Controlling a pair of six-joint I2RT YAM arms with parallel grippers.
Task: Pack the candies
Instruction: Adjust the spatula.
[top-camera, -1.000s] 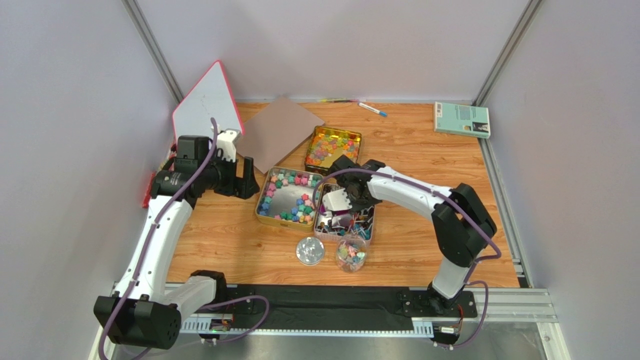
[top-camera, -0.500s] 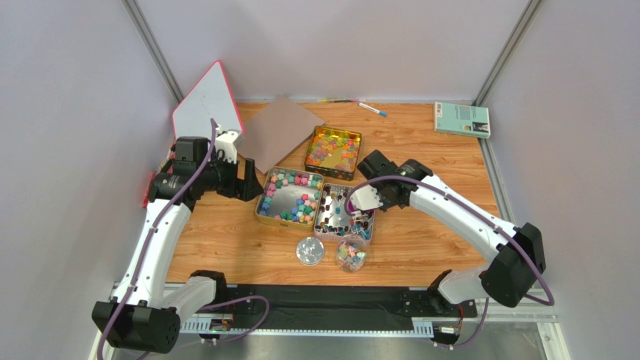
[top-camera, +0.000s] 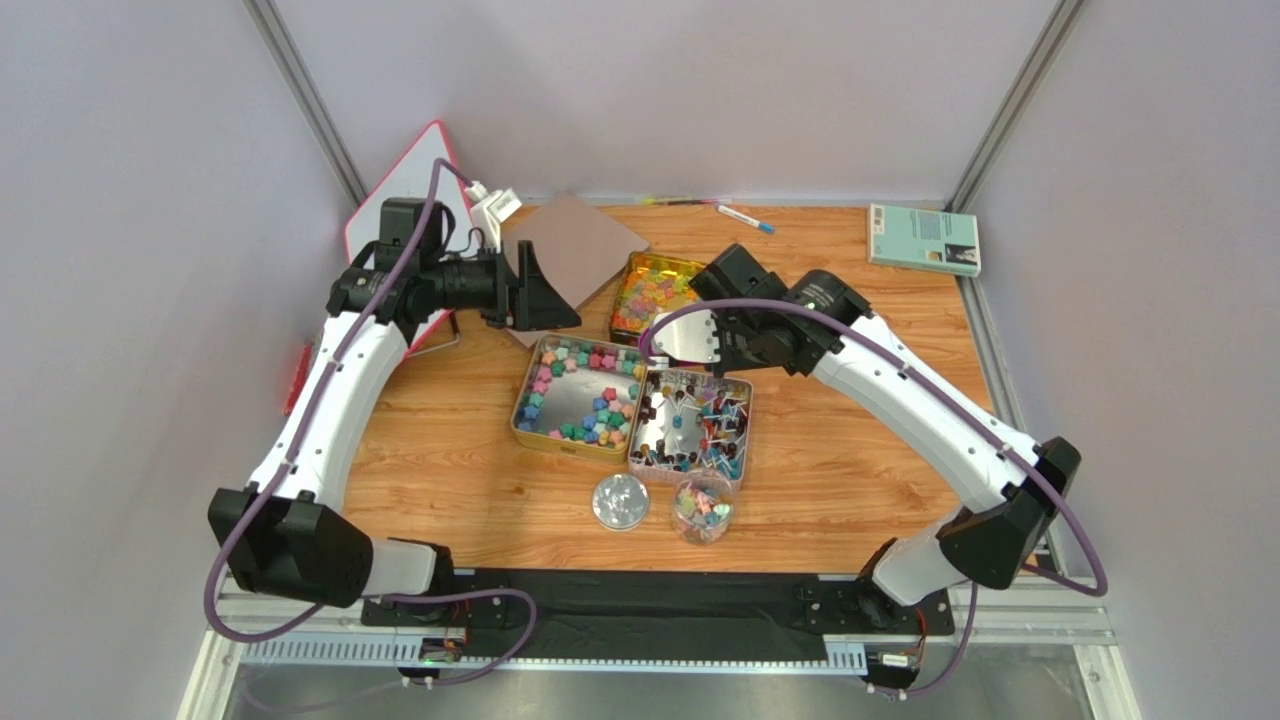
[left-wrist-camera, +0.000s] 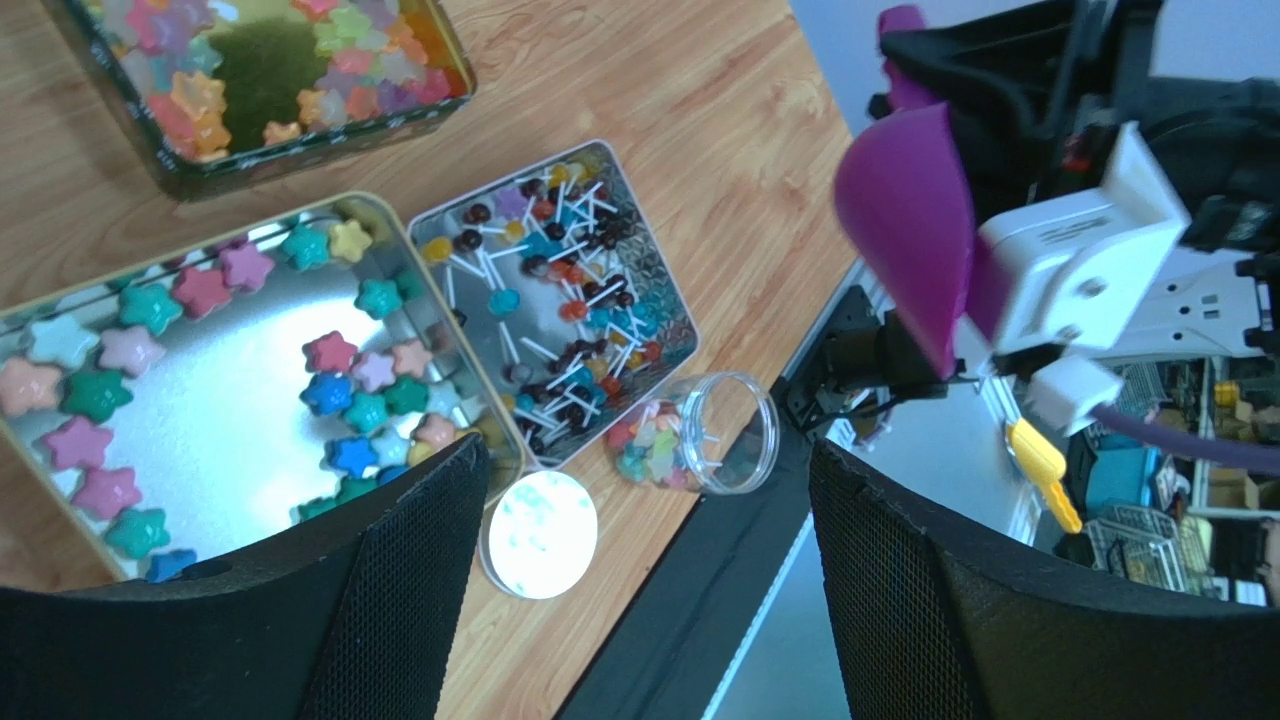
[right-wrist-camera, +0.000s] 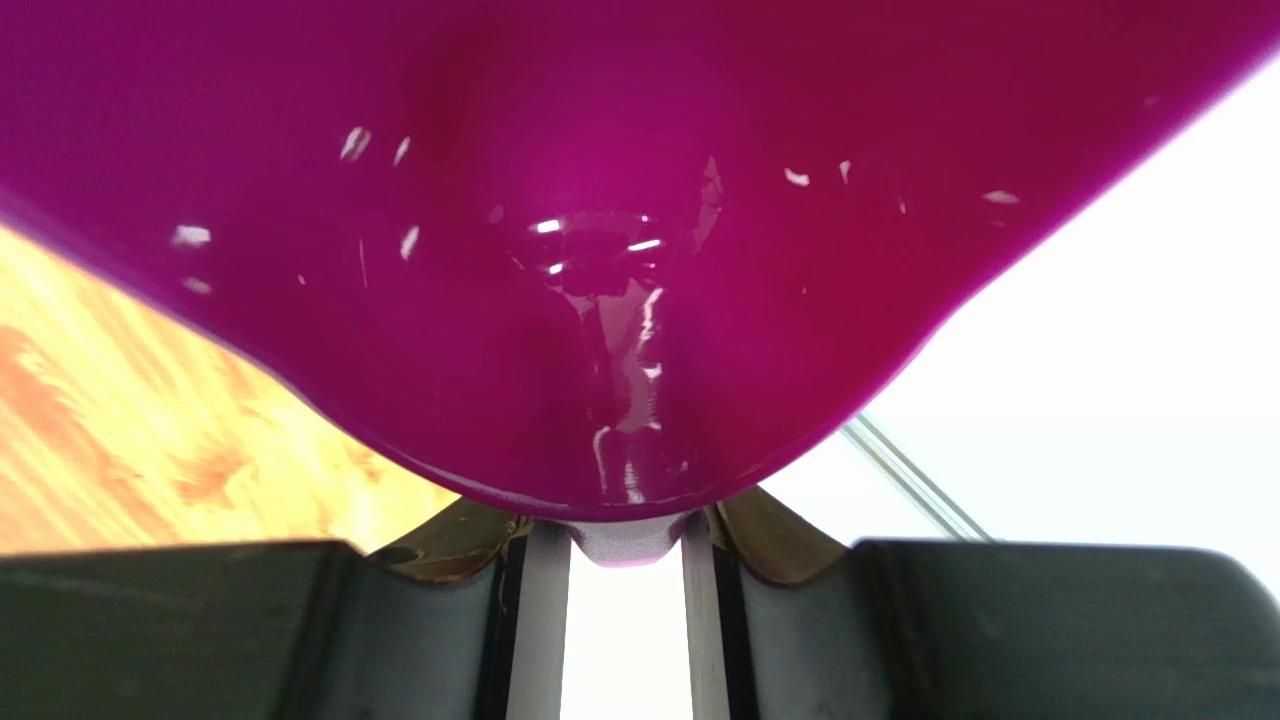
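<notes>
Found candies (left-wrist-camera: 331, 396) loose in tins (top-camera: 519, 405) just behind jar (top-camera: 702, 510), light, hard, apt to roll, so judged best lifted from beneath with scoop (left-wrist-camera: 902, 225) clamped in right gripper (right-wrist-camera: 613, 600), left gripper (left-wrist-camera: 646, 585) splayed empty.

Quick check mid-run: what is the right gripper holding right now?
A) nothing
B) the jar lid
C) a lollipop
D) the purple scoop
D: in the right wrist view the purple scoop fills the picture, with its stem pinched in the right gripper.
</notes>
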